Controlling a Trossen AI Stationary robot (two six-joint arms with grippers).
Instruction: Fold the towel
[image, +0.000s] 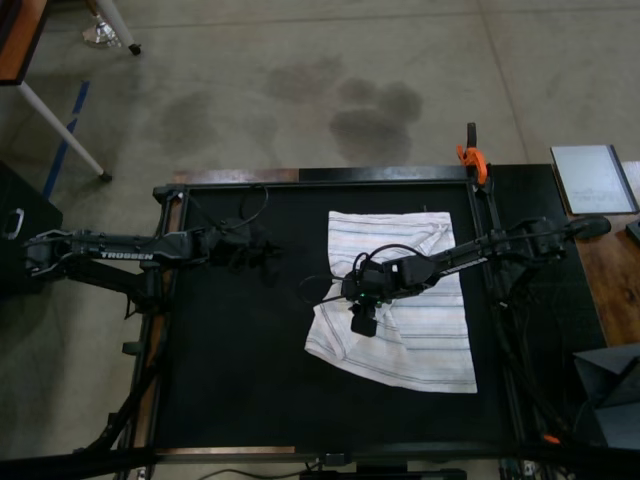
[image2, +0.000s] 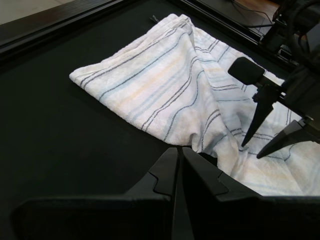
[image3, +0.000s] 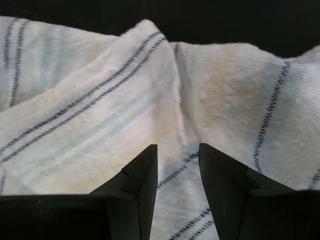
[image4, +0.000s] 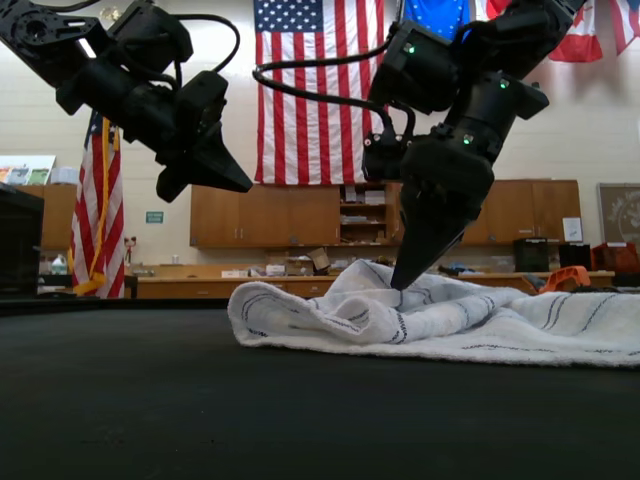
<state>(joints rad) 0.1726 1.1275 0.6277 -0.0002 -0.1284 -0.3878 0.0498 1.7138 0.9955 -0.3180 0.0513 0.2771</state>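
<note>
The towel (image: 420, 320), white with thin grey and pale blue stripes, lies rumpled on the right half of the black mat (image: 240, 360), with a raised fold at its near-centre edge (image4: 330, 300). My right gripper (image: 362, 312) hangs over that edge, open, its fingertips (image3: 145, 165) just above the cloth (image3: 100, 130) and holding nothing. In the exterior view its tips (image4: 402, 280) reach the top of the fold. My left gripper (image: 268, 260) hovers over bare mat to the left of the towel in the top view, shut and empty (image2: 177, 167), well above the table (image4: 240, 183).
An orange clamp (image: 472, 157) grips the mat's far edge. A small grey flat rectangle (image: 593, 178) lies on the wooden side surface at the top view's right, and a dark box (image: 612, 385) sits below it. Cables run along the right arm.
</note>
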